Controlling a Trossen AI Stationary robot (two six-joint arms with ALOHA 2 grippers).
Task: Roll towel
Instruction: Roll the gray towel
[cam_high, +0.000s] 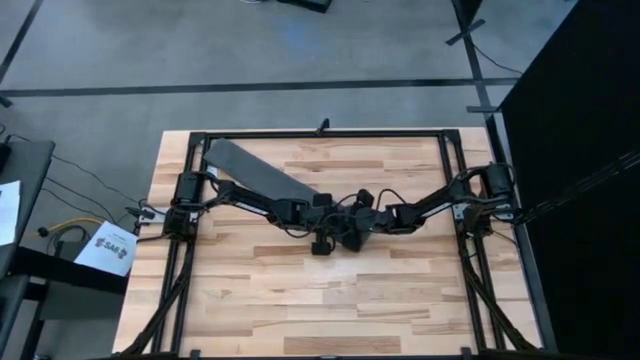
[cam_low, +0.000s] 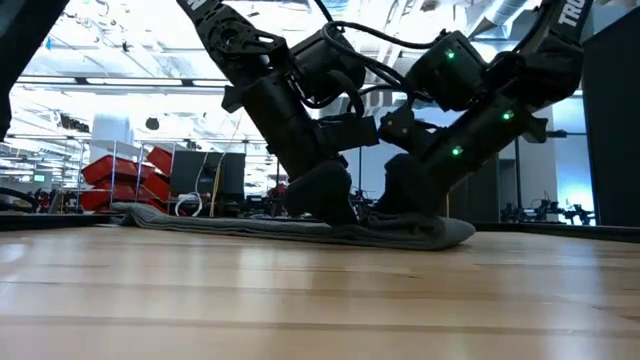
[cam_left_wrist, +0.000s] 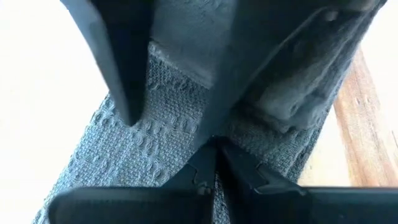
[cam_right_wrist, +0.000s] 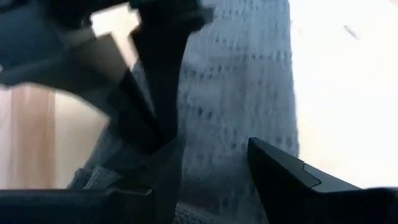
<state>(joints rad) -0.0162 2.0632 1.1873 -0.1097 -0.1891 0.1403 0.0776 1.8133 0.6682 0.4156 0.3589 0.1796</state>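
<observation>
While the wooden table filled the middle of the overhead frame, your dark grey towel lay as a long folded strip from upper left toward centre. Both arms met at its centre end. Your left gripper had its fingers pressed together on the towel's fabric; your right gripper stood part open, one finger against a raised fold. To roll well, you likely needed both claws level, turning the edge evenly.
</observation>
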